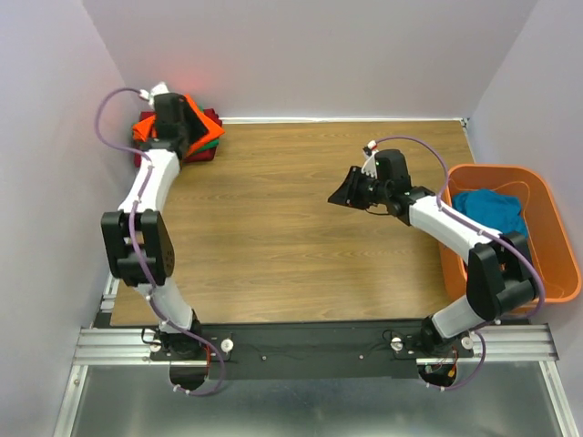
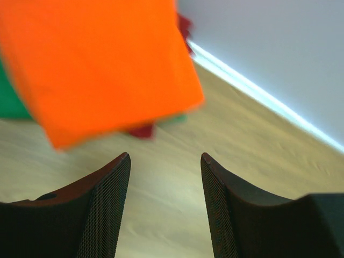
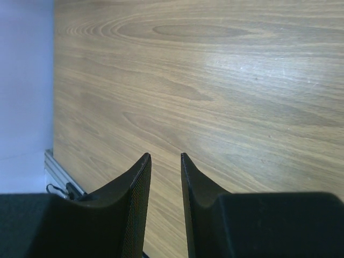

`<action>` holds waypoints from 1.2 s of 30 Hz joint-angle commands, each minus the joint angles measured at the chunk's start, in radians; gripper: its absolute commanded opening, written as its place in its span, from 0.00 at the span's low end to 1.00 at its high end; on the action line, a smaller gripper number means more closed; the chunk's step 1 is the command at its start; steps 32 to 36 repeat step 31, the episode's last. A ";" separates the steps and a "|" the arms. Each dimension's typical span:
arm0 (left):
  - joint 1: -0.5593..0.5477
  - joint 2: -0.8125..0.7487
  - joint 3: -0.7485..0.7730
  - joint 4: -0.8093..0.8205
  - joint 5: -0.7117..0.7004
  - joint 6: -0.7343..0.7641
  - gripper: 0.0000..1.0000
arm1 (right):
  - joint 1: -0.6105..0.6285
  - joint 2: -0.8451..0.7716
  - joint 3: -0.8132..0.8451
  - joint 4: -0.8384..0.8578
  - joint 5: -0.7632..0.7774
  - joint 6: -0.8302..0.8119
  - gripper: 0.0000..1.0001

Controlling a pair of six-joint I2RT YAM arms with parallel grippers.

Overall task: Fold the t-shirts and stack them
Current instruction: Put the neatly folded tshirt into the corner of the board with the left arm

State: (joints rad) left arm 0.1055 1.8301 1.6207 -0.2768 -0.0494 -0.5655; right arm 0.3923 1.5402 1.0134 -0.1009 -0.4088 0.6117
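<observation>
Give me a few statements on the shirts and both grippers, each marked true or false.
1. The orange shirt tops the stack. True.
2. The teal shirt is on the stack. False: it lies in the basket.
3. The left gripper grips the orange shirt. False: its jaws stand open with nothing between them.
4. The right gripper holds nothing. True.

L arm hides much of tee stack, prob. three.
</observation>
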 commanded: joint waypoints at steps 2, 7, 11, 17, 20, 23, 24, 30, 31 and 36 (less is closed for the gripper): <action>-0.237 -0.213 -0.197 0.123 -0.038 -0.048 0.62 | 0.003 -0.055 -0.027 -0.010 0.109 -0.023 0.36; -0.420 -0.333 -0.447 0.223 -0.052 -0.086 0.62 | 0.003 -0.098 -0.045 -0.010 0.165 -0.018 0.38; -0.564 -0.419 -0.547 0.258 -0.104 -0.053 0.62 | 0.003 -0.156 -0.075 -0.011 0.217 -0.032 0.38; -0.693 -0.551 -0.682 0.320 -0.129 -0.011 0.62 | 0.003 -0.296 -0.156 -0.011 0.347 -0.050 0.40; -0.701 -0.572 -0.697 0.318 -0.109 0.015 0.62 | 0.002 -0.340 -0.197 -0.013 0.396 -0.047 0.41; -0.702 -0.586 -0.706 0.321 -0.093 0.018 0.62 | 0.003 -0.357 -0.222 -0.013 0.404 -0.041 0.41; -0.702 -0.589 -0.708 0.321 -0.089 0.018 0.62 | 0.003 -0.365 -0.236 -0.013 0.435 -0.033 0.40; -0.702 -0.594 -0.706 0.326 -0.073 0.030 0.62 | 0.003 -0.373 -0.239 -0.013 0.455 -0.027 0.40; -0.702 -0.592 -0.697 0.324 -0.070 0.030 0.62 | 0.003 -0.374 -0.233 -0.013 0.461 -0.032 0.40; -0.702 -0.592 -0.697 0.324 -0.070 0.030 0.62 | 0.003 -0.374 -0.233 -0.013 0.461 -0.032 0.40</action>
